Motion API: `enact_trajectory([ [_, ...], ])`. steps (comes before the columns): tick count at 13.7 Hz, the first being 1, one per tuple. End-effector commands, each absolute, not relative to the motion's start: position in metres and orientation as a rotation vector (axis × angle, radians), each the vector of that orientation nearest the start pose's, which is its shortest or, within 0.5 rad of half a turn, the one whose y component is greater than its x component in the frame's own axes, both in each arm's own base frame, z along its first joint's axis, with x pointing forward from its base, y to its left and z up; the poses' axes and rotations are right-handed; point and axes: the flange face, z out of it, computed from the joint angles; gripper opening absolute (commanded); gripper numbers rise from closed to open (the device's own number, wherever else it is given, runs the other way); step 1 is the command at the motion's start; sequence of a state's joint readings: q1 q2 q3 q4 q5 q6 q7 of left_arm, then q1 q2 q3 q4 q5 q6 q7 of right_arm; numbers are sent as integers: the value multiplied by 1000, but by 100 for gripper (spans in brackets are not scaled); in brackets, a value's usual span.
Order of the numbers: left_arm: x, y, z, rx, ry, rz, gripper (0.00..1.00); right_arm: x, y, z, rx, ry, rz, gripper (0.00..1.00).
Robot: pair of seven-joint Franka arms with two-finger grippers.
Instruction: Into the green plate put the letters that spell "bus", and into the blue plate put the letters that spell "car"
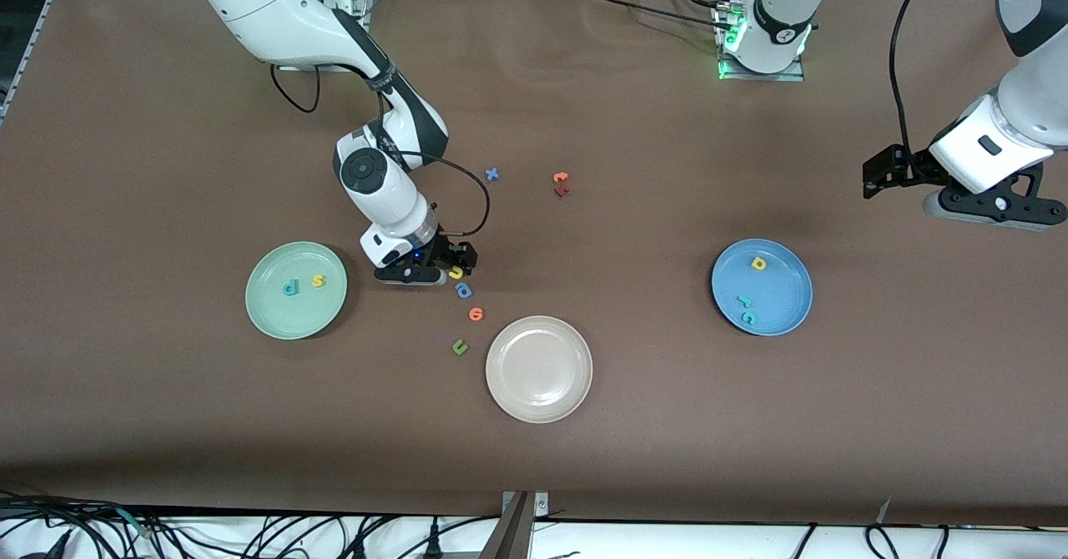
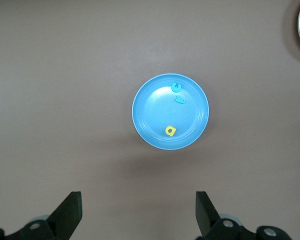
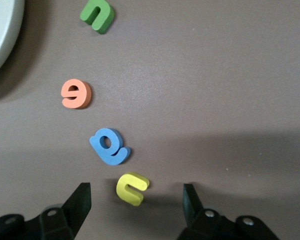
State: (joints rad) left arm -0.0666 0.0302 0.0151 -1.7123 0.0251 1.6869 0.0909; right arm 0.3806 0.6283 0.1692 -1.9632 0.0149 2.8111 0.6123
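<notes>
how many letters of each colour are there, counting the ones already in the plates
teal: 3, the b in the green plate, the c and r in the blue plate
yellow: 3, the s, the a, the u
blue: 2
orange: 2
green: 1
dark red: 1
total: 12

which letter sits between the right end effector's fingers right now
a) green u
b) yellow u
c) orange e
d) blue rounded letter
b) In the right wrist view the yellow u lies on the table between the open fingers of the right end effector, while the blue rounded letter lies just outside them.
</notes>
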Motion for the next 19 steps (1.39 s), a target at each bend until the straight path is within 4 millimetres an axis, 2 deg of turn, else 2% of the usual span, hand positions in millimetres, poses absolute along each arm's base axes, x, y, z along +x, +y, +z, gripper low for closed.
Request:
enact_trajectory([
  [1,559,-26,564,-3095,254,75,100,541,333,166,-2902,201,-213,83],
  [6,561,-27,573,-3096,256,59,100,534,341,160,-2908,177,-199,75],
  [8,559,-27,575,-3100,269,63,100,534,340,156,-2911,182,-191,75],
  [10,554,-32,571,-3097,284,139,100,534,338,154,-2915,181,-190,73],
  [11,555,-33,569,-3097,285,142,100,534,337,154,-2916,183,-191,70],
  [15,554,-32,576,-3098,284,125,100,544,328,155,-2920,210,-211,70],
  [17,554,-39,576,-3097,305,125,100,545,327,155,-2919,214,-213,69],
  [18,552,-51,577,-3092,341,127,100,545,327,155,-2919,214,-213,69],
  [19,551,-55,578,-3091,350,122,100,545,327,155,-2919,214,-213,66],
])
